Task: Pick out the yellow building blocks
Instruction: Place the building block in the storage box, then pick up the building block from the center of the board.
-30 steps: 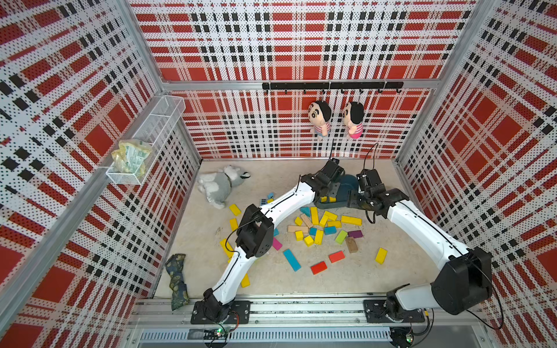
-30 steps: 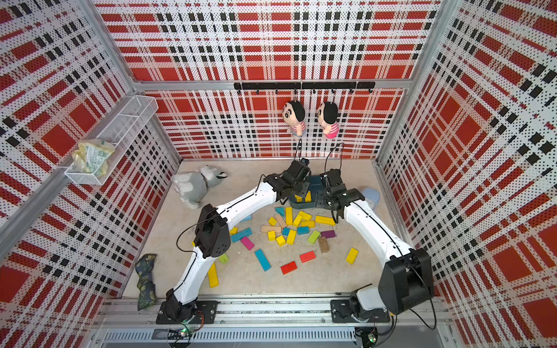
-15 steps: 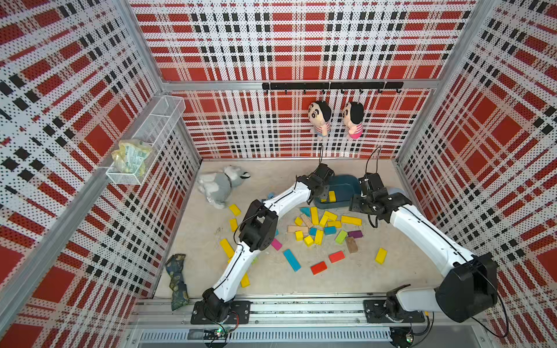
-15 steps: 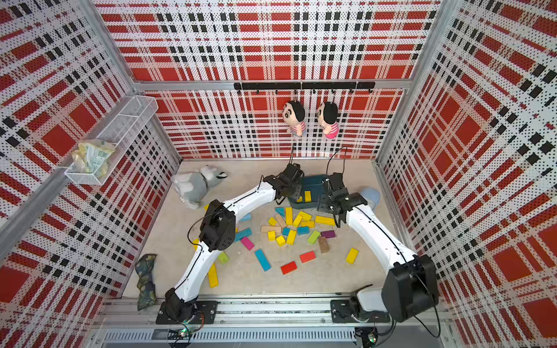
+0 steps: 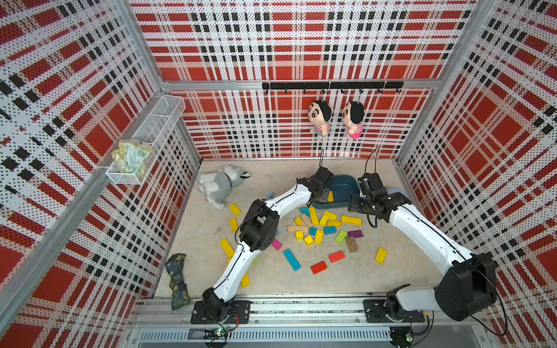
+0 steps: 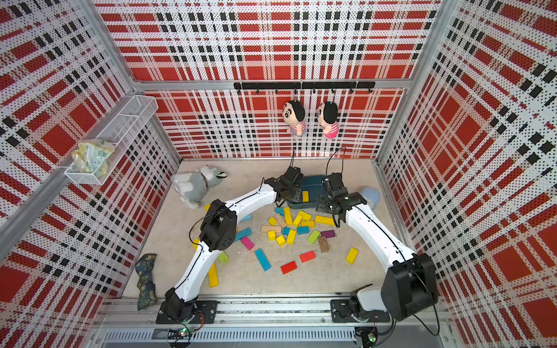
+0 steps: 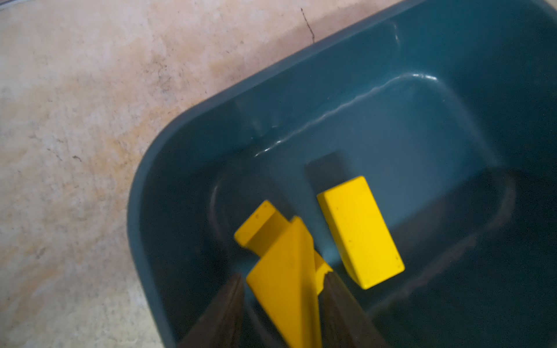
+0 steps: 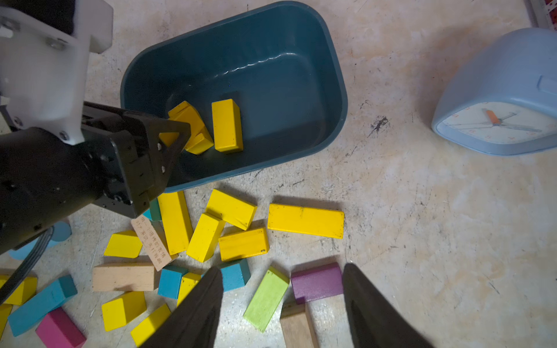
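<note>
My left gripper [image 7: 283, 274] hangs inside the dark blue bin [image 7: 211, 102], near one corner. A yellow wedge [image 7: 286, 295] sits loose between its parted fingers, with a gap on one side. Under it lie a notched yellow block [image 7: 259, 229] and a yellow brick [image 7: 360, 232]. Both top views show this gripper [image 5: 324, 195] [image 6: 294, 195] at the bin's [image 5: 346, 177] left end. Several yellow building blocks [image 8: 305, 220] [image 5: 313, 215] lie in front of the bin, and others [image 5: 233, 224] [image 5: 380, 255] are scattered. My right gripper [image 8: 281, 269] [image 5: 355, 209] is open and empty above the pile.
Lime [image 8: 266, 301], purple [image 8: 316, 281], teal [image 8: 235, 274], tan wood [image 8: 123, 277], red [image 5: 318, 267] and blue [image 5: 291, 259] blocks are mixed in. A pale blue clock [image 8: 497, 99] lies right of the bin. A plush dog [image 5: 220, 185] and a cloth [image 5: 176, 271] lie at the left.
The left gripper's jaws have parted from the yellow wedge inside the bin. The right gripper has barely moved.
</note>
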Action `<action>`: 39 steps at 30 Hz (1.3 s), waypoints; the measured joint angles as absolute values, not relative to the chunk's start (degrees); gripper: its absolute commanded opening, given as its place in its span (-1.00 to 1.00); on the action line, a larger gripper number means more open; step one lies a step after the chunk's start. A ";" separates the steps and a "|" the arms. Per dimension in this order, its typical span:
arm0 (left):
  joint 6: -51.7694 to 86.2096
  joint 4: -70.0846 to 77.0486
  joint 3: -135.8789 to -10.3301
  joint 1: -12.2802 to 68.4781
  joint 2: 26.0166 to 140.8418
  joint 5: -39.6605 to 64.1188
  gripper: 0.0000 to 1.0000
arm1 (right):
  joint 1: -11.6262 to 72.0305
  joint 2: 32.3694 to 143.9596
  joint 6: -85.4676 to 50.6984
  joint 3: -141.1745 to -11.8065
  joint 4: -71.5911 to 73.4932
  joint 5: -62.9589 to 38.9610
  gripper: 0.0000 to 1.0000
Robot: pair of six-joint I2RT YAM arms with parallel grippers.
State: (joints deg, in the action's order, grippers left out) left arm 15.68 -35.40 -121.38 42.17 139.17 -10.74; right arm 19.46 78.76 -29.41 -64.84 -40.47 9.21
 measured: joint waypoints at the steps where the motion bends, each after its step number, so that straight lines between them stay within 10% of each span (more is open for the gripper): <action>1: 15.57 -35.29 -121.34 42.15 139.17 -10.74 0.04 | 19.46 79.00 -29.36 -64.84 -40.47 8.84 0.34; 10: 14.94 -31.03 -115.48 42.28 135.50 -10.92 0.11 | 21.45 80.36 -27.64 -64.84 -40.29 6.07 0.36; 25: 36.75 1.37 -63.46 35.94 95.35 -13.85 0.10 | 47.99 88.23 -19.07 -61.17 -30.44 3.33 0.37; 39: 51.35 7.22 -45.19 32.64 80.53 -20.34 0.10 | 50.11 102.89 -19.81 -68.84 -33.91 6.31 0.24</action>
